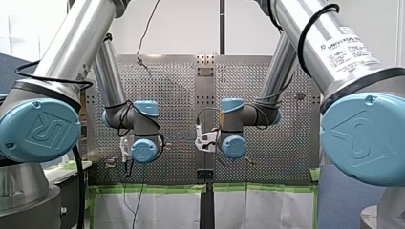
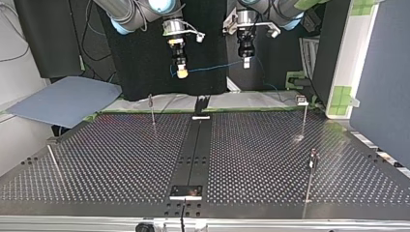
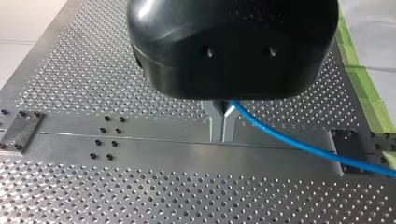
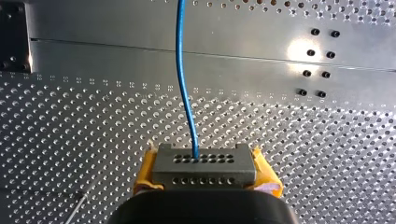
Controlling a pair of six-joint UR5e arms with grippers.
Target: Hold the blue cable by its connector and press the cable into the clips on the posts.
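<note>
Hanging in the upper middle of the top view, the right gripper [image 2: 182,72] and the left gripper [image 2: 246,62] are seen side by side, the right one nearer the frame's left and the left one nearer its right. Both are held clear above the perforated metal table [image 2: 121,159].

In the right wrist view, the right gripper's yellow pads [image 4: 145,170] are closed against the two ends of a grey rectangular connector block [image 4: 204,165] with rows of small holes. The block fills the gap between the pads. A thin blue cable [image 4: 183,79] leaves the middle of the block's upper row of holes and runs straight ahead of the gripper over the table.

In the left wrist view, the left gripper's metal fingers [image 3: 217,122] are drawn almost fully together, with only a narrow slit between their tips. The blue cable is pinched near their base and trails off to one side under the black gripper body.

In the top view, the cable is stretched nearly level between the two grippers, well apart from the table. Four thin upright metal posts [image 2: 305,121] with small clips at their tops stand on the table: one at the far left, one at the upper left of centre, one at the upper right and one at the lower right. Beyond the left gripper, the cable runs down to near the upper right one.
</note>
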